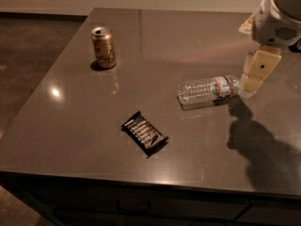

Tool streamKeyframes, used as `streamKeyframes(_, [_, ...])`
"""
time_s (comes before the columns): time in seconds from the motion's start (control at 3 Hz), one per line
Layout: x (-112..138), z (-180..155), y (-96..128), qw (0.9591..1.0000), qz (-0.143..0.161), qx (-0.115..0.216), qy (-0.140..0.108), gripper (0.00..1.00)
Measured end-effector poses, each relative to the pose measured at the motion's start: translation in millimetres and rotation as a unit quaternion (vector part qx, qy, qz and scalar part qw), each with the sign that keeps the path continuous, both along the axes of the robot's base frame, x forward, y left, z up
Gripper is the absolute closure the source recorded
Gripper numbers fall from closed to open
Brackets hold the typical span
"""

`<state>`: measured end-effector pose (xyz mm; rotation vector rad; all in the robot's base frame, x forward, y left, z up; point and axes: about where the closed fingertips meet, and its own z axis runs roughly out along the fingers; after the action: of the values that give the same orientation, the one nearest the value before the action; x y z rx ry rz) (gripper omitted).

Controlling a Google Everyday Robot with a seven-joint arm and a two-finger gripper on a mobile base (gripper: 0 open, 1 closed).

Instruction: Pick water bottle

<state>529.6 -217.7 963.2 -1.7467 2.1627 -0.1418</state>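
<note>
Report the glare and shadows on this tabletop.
Camera view: a bright glare spot lies on the table near its left edge, nearer than the can. Camera view: the arm casts a broad dark shadow at right, in front of the pincer, which hangs by the cap end of the lying water bottle. Camera view: the glossy top faintly mirrors the bottle.

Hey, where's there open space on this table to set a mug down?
The left front of the table, bordered by the soda can and the dark snack wrapper, is bare. So is the far strip behind the water bottle, and the front right corner. Crowded: the right edge, where the hand hangs at the bottle's cap end.
</note>
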Motion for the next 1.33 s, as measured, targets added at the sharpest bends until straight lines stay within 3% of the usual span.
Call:
streamKeyframes(0.67, [22, -58, -2, 0.9984, 0.031, -0.003, 0.047, 0.0])
streamKeyframes(1.33, [35, -97, 4, 0.9967, 0.042, -0.009, 0.069, 0.0])
